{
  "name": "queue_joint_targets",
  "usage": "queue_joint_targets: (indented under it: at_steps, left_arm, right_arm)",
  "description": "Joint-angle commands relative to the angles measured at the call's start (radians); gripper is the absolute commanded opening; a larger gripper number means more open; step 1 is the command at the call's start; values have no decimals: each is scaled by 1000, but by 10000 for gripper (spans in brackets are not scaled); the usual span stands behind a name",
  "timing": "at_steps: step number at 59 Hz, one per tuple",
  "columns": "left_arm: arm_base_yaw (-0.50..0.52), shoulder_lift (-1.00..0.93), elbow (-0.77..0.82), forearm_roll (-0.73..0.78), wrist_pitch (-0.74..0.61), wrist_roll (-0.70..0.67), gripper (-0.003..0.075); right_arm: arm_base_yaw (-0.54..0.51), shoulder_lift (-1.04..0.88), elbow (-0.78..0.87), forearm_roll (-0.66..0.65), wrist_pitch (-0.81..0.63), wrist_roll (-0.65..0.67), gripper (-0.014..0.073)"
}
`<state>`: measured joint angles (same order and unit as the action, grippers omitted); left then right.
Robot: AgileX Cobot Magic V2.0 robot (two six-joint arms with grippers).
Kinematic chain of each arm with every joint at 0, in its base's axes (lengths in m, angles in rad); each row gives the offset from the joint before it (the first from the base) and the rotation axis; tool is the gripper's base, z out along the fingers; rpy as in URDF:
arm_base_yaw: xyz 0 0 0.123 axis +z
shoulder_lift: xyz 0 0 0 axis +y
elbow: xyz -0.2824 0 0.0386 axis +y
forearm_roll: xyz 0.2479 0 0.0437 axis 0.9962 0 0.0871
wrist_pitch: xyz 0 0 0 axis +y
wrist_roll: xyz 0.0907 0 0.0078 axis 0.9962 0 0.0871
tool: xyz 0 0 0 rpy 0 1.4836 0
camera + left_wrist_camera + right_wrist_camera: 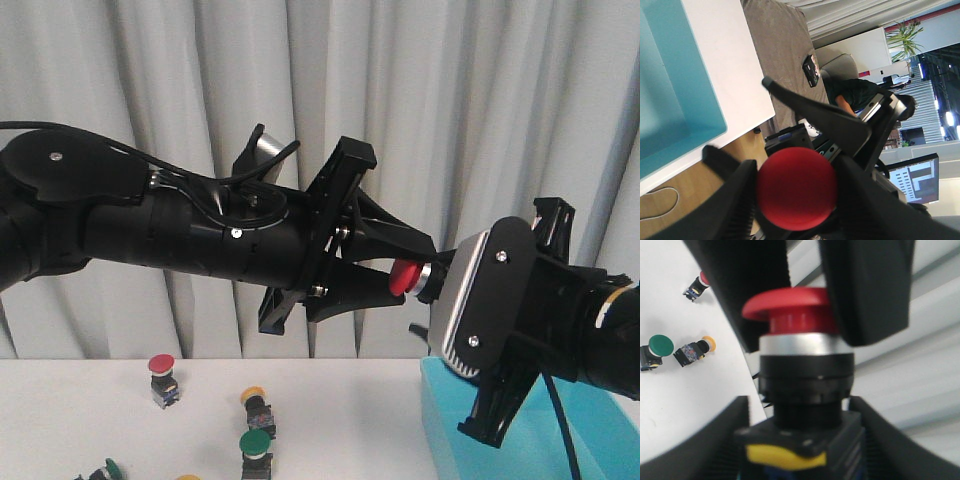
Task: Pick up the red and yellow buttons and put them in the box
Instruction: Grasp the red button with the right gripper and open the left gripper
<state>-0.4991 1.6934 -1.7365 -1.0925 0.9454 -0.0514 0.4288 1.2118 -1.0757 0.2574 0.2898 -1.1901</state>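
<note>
A red button with a silver collar and dark body hangs in mid-air between both grippers, above the near-left corner of the turquoise box. My left gripper is shut on its red cap, with a finger pressed on each side. My right gripper is closing round its dark body. On the table lie another red button and a yellow button. They also show in the right wrist view, the red button and the yellow button.
Two green-capped buttons lie on the white table near the yellow one; one green button shows in the right wrist view. The box's inside looks empty. A grey curtain hangs behind.
</note>
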Motion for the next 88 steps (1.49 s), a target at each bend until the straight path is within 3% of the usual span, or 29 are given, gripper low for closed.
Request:
queue_joint_targets:
  at_steps: [1, 10, 38, 47, 53, 71, 75, 81, 88]
  left_arm:
    - [-4, -46, -28, -70, -19, -6, 43]
    - [-4, -46, -28, -69, -23, 30, 43]
    - [-4, -43, -28, -60, -151, 300, 43]
    - [-4, -43, -28, -41, -166, 402, 75]
    - [-4, -43, -28, -52, -165, 474, 148]
    - [-4, -43, -28, -80, -157, 539, 667]
    - [-3, -43, -28, -105, -174, 539, 734]
    - [-2, -45, -29, -136, -199, 555, 729]
    - [6, -61, -31, -110, -217, 702, 692]
  right_arm:
    - [0, -17, -31, 2, -72, 10, 206]
    - [0, -17, -31, 2, -48, 13, -15]
    - [0, -17, -31, 2, -24, 15, -8]
    - [0, -17, -31, 2, -7, 15, -8]
    - [0, -17, -31, 2, -3, 15, -8]
    - [0, -17, -31, 2, -3, 15, -8]
    - [0, -17, -31, 2, 2, 16, -8]
    - [0, -17, -31, 2, 6, 29, -8]
    - [0, -17, -31, 1, 4, 102, -8]
